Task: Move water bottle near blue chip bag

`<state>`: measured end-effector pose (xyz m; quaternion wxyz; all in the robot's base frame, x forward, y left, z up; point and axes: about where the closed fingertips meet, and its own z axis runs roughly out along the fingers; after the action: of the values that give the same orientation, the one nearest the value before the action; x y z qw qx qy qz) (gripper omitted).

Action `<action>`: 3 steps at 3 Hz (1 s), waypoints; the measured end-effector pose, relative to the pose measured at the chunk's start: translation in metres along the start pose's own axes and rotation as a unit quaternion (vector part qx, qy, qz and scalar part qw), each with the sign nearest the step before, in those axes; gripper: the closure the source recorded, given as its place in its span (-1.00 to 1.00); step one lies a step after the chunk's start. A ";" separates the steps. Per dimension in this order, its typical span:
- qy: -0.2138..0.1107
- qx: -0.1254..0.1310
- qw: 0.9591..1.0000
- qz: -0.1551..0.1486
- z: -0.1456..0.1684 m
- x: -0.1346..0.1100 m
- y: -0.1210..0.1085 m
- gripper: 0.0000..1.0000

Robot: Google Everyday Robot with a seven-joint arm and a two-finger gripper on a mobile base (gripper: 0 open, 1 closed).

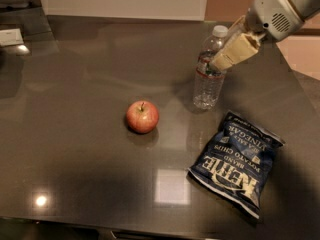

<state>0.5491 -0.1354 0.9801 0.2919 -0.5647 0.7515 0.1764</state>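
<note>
The water bottle (208, 76), clear and ribbed with a white cap and a dark label band, stands upright at the middle right of the dark table (75, 134). My gripper (220, 59) reaches in from the upper right and is shut on the bottle at its label band. The bottle's base is at the table surface or just over it. The blue chip bag (236, 161), navy with white "Kettle" lettering, lies flat in front of and slightly right of the bottle, a short gap away.
A red apple (142, 116) sits left of the bottle, near the table's middle. The table's right edge runs diagonally just past the chip bag. Pale objects sit at the far left corner (11, 36).
</note>
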 end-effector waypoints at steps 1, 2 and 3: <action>-0.002 -0.011 1.000 -0.008 0.000 0.011 0.023 1.00; 0.001 -0.019 1.000 -0.011 0.003 0.022 0.037 1.00; 0.007 -0.022 1.000 -0.012 0.007 0.030 0.044 0.67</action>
<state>0.5036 -0.1405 0.9533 0.2764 -0.5809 0.7428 0.1855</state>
